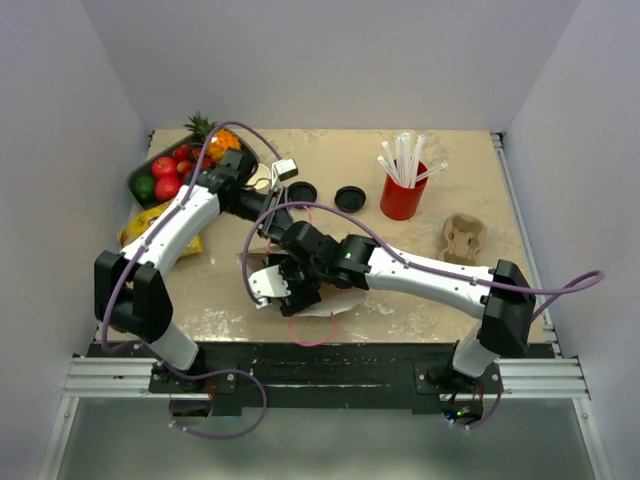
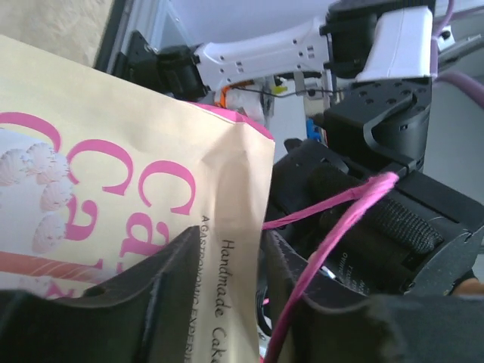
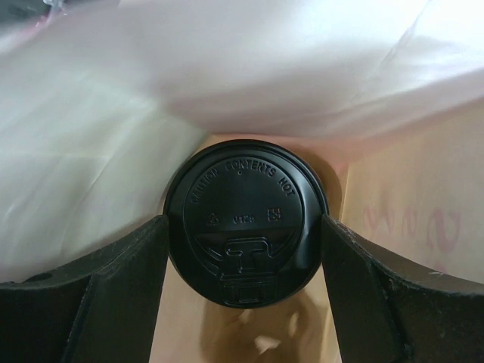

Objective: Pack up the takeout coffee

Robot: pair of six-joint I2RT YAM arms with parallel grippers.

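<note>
The takeout coffee shows in the right wrist view as a round black lid (image 3: 246, 227) reading "caution contents hot"; the white cup under it is hidden. My right gripper (image 3: 246, 240) is shut on the lidded cup, a finger on each side, deep inside a tan paper bag (image 3: 408, 197). In the top view the right gripper (image 1: 282, 284) covers the bag's mouth. My left gripper (image 2: 231, 253) is opening around the bag's edge (image 2: 234, 181), a tan bag with pink lettering and pink handles. In the top view the left gripper (image 1: 283, 216) sits just behind the right one.
A red cup of white straws (image 1: 403, 192) stands at the back right. Two loose black lids (image 1: 303, 191) (image 1: 349, 198) lie behind the bag. A cardboard cup carrier (image 1: 463, 238) is at the right. A fruit tray (image 1: 168, 175) and a yellow packet (image 1: 145, 225) are at the left.
</note>
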